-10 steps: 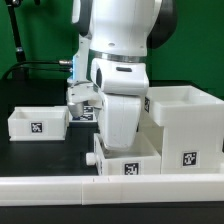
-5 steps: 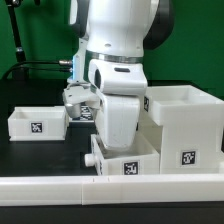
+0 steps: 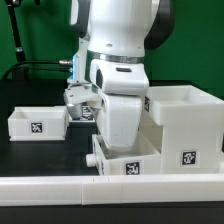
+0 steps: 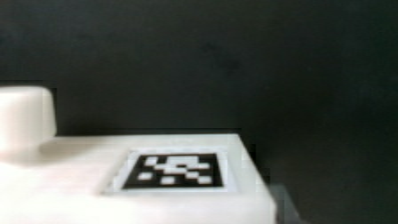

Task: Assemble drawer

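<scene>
The white plastic drawer lies in three parts on the black table (image 3: 30, 90): a small open tray (image 3: 38, 122) at the exterior view's left, a second knobbed tray (image 3: 128, 160) at the front just behind the low white border wall (image 3: 60, 190), and the tall box housing (image 3: 185, 125) at the exterior view's right, each showing a black-and-white square tag. My white Panda arm (image 3: 118, 60) stands bent low over the middle, its gripper (image 3: 81, 104) down at the front tray. Neither view shows the fingers, so I cannot tell whether the claw is released or clenched. The wrist view looks onto a white tagged face (image 4: 178, 170) beside a rounded white stub (image 4: 22, 120); which part this is I cannot say. I judge the pieces light, stiff, hollow and smooth enough to slip, best pinched across a thin upper wall, one finger inside, rather than by the small round knob.
</scene>
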Robot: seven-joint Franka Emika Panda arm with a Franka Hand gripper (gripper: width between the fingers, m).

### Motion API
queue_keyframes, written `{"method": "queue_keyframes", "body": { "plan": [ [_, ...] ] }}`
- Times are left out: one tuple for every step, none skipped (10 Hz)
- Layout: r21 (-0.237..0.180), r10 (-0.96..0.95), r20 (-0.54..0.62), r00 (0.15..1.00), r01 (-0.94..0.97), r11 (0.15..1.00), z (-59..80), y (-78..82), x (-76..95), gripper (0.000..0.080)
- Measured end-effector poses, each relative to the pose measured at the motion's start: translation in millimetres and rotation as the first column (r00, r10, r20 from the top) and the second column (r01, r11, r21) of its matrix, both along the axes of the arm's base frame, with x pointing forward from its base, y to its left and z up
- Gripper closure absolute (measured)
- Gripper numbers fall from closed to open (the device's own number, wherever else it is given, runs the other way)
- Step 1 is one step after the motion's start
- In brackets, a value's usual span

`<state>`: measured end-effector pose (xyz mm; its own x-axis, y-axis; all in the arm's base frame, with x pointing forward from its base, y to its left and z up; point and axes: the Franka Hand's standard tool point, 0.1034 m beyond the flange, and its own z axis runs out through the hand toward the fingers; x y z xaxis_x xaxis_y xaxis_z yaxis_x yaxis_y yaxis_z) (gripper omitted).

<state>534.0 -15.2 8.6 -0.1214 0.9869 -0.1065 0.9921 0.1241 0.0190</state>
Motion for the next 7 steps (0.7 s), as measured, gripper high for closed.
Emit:
{"method": "queue_keyframes", "body": {
  "plan": [
    [0.000,0.000,0.000,1.000,0.000,1.000,0.1,1.8,0.1,0.0755],
    [0.000,0.001,0.001,1.000,-0.001,1.000,0.2,5.9,0.5,0.0755],
    [-0.001,0.005,-0.002,1.000,-0.005,1.000,0.0,9.1,0.2,0.0755],
    [-0.001,0.003,-0.002,1.000,-0.003,1.000,-0.1,7.9,0.0,0.0755],
    [-0.001,0.002,-0.003,1.000,-0.002,1.000,-0.2,7.4,-0.2,0.0755],
    [-0.001,0.002,-0.003,1.000,-0.002,1.000,-0.3,7.3,-0.3,0.0755],
    [0.001,-0.010,0.001,1.000,0.010,1.000,-0.3,8.6,-0.1,0.0755]
  ]
}}
